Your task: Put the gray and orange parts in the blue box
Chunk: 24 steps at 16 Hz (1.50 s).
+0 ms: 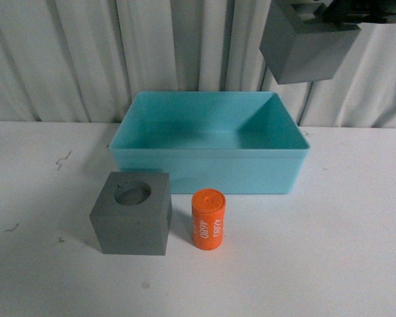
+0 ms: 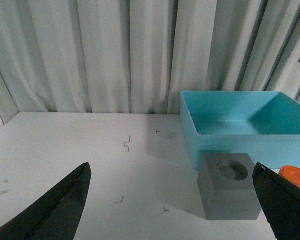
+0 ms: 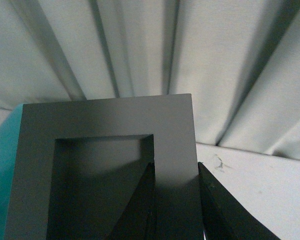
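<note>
**Gray cube held high over the blue box**

Gray and matte, the square-recess cube (image 1: 307, 46) hangs in the air, clear of the bench (image 1: 343, 251). The right jaws are clamped on one wall of it: in the right wrist view one dark finger (image 3: 137, 205) sits inside the recess and the other lies against the outer face. From the front, the cube shows above the far right corner of the box (image 1: 204, 173); how far back it hangs cannot be told.

The box sits at the middle of the bench, toward the far edge, with a pale curtain (image 1: 72, 53) behind it. Nothing shows inside it.

The round-recess cube (image 1: 132, 214) rests on the bench just in front of the left end of the box's front wall, recess facing up. The orange cylinder (image 1: 208, 219) stands upright just to its right, a narrow gap between them, white digits running down its side.

The left jaws are spread wide and hold nothing; they hover over the left part of the bench, facing the round-recess cube and the box.
</note>
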{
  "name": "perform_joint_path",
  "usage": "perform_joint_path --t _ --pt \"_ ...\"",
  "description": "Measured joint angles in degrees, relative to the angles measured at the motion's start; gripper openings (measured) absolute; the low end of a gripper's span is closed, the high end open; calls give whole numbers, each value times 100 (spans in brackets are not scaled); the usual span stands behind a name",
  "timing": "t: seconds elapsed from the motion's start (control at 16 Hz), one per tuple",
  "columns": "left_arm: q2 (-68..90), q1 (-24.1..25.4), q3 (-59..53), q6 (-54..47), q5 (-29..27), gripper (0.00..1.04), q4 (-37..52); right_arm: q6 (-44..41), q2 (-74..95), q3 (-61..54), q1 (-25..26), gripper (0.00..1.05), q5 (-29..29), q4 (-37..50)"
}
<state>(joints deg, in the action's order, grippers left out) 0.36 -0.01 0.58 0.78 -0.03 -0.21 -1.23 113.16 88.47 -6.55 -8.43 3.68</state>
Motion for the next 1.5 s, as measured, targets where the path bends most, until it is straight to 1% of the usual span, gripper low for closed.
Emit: perform_joint_path --t 0.06,0.31,0.56,0.75,0.94,1.25,1.5 --pt "0 0 0 0 2 98 0 22 48 59 -20 19 -9 -4" --pt "0 0 0 0 2 98 0 402 1147 1239 -328 19 9 50" --pt "0 0 0 0 0 98 0 1025 1733 1370 -439 19 291 330" --pt "0 0 0 0 2 98 0 1495 2061 1445 -470 19 608 409" --pt "0 0 0 0 -2 98 0 1908 2328 1602 -476 19 752 404" --pt "0 0 0 0 0 98 0 2240 2452 1606 -546 19 931 380" --pt "0 0 0 0 0 98 0 2391 2549 1600 -627 19 984 138"
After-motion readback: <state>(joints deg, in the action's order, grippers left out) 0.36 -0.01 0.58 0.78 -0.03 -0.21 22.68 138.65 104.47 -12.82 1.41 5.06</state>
